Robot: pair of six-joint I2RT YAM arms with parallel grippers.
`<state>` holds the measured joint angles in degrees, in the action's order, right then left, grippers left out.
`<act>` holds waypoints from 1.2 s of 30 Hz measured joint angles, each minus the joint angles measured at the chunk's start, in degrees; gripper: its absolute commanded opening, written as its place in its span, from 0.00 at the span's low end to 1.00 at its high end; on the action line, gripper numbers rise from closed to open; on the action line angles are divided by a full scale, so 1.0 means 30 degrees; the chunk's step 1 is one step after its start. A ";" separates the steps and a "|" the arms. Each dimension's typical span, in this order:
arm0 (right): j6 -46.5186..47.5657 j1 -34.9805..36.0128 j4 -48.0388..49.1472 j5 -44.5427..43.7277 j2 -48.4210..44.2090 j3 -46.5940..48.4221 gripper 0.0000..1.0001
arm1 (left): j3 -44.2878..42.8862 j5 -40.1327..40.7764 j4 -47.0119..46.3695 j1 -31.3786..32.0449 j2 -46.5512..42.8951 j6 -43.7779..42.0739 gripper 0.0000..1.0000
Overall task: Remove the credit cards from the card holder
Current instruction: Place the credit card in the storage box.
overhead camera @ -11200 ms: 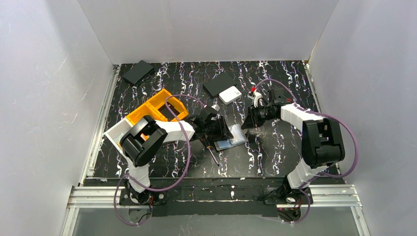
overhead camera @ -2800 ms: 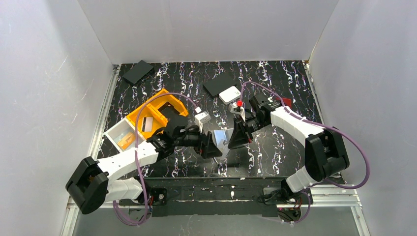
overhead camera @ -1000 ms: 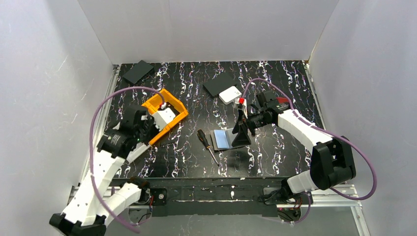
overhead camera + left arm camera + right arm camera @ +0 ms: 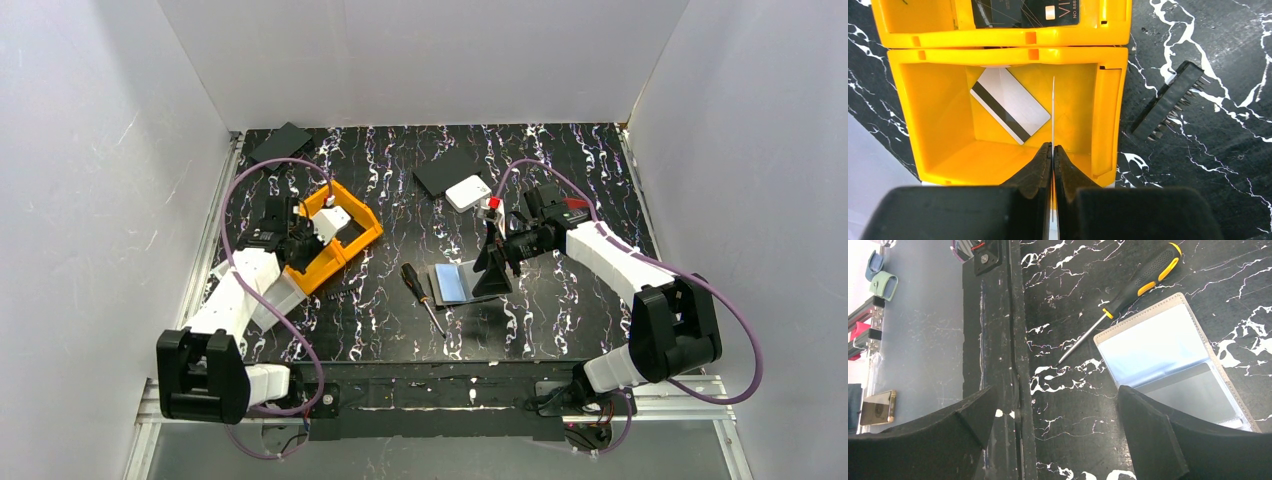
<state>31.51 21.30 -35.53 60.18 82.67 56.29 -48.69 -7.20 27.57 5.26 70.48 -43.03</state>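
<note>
The card holder (image 4: 455,283) lies open on the table, pale blue-grey inside (image 4: 1168,360). My right gripper (image 4: 1056,390) stands open just above it, and one finger (image 4: 1158,440) covers the holder's near corner; nothing is between the jaws. In the top view that gripper (image 4: 490,278) is at the holder's right edge. My left gripper (image 4: 1052,147) is shut on a thin credit card (image 4: 1053,110), seen edge-on, above a compartment of the yellow bin (image 4: 1108,110). A white card with a black stripe (image 4: 1010,105) lies in that compartment. A dark card (image 4: 1025,7) lies in the compartment behind.
A black-and-yellow screwdriver (image 4: 1135,282) lies left of the holder (image 4: 422,295). A black bit strip (image 4: 1170,100) lies right of the bin. A white square box (image 4: 467,192) and flat black rectangles (image 4: 450,168) (image 4: 280,145) sit at the back.
My left arm has swung in over the yellow bin with the card. The right arm has risen and its gripper has opened; the card holder has turned and shifted slightly.
</note>
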 measured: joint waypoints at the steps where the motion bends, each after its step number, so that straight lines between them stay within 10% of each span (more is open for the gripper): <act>1: 0.0000 -0.0015 0.0000 0.0022 0.0000 -0.0029 0.98 | 0.0000 0.0015 -0.0087 -0.0051 0.0197 0.0000 0.00; 36: 0.0146 -0.0102 -0.0146 0.0270 0.0270 -0.0277 0.98 | -0.0838 0.1909 -0.3169 -0.0991 0.4014 0.0546 0.20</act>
<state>31.94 20.99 -35.97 60.99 83.48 55.46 -51.20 -1.48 18.06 2.28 82.52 -41.39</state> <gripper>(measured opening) 0.982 0.179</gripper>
